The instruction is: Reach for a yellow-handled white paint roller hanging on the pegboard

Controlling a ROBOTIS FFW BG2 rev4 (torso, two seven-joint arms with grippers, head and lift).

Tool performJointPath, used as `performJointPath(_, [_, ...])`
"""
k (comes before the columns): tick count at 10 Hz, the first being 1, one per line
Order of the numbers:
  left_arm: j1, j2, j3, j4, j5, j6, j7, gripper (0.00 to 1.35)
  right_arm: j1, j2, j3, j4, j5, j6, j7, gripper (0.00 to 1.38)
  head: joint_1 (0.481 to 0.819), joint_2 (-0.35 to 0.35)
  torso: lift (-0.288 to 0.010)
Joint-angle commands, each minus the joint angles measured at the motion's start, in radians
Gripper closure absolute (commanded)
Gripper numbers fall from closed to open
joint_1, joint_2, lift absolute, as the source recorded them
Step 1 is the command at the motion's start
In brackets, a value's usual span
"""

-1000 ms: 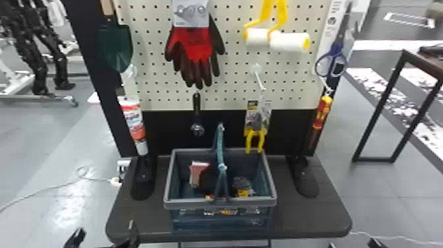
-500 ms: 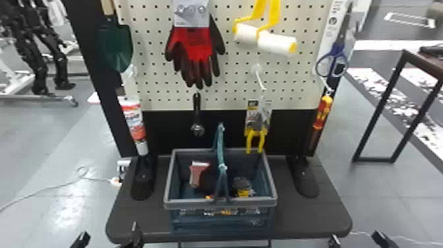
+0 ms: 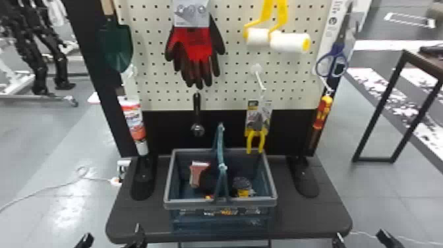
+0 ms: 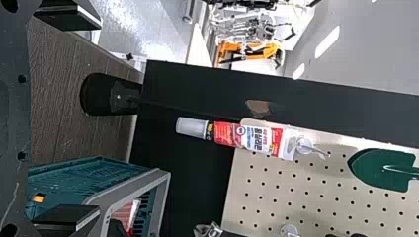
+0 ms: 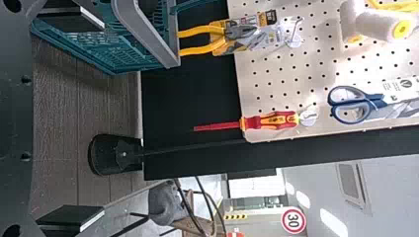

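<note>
Two white paint rollers (image 3: 289,42) with yellow handles hang side by side high on the pegboard (image 3: 151,82), right of the gloves; the right wrist view shows the white rollers (image 5: 380,24) too. At the head view's bottom left is my left gripper (image 3: 112,242), its two fingers apart. My right gripper (image 3: 360,240) is at the bottom right, well below the rollers, also open. In the left wrist view my left gripper (image 4: 69,118) has a wide empty gap. The right wrist view has my right gripper (image 5: 71,118) likewise spread, holding nothing.
A basket (image 3: 220,204) with a raised handle stands on the dark table (image 3: 313,221). Pliers (image 3: 256,140), scissors (image 3: 332,62), a screwdriver (image 3: 322,113), gloves (image 3: 194,49), a trowel (image 3: 115,46), a glue tube (image 3: 133,120) and a wrench (image 3: 197,115) hang around.
The right gripper has come slightly farther into the head view's bottom edge, the left one has shifted slightly right. The rollers on the pegboard have swung a little left and back again, hanging at varying angles.
</note>
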Motion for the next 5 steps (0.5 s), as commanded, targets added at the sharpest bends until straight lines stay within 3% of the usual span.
performJointPath(1, [0.001,0.004,0.001,0.0,0.0,-0.004,-0.001,0.0,-0.002,0.005,0.0,-0.003,-0.003,0.002,0.0,0.0,0.549,0.0,-0.1])
performJointPath(5, [0.0,0.002,0.001,0.005,-0.004,-0.02,-0.002,0.0,-0.002,0.005,0.002,-0.003,-0.005,0.005,-0.009,0.0,0.549,0.0,-0.1])
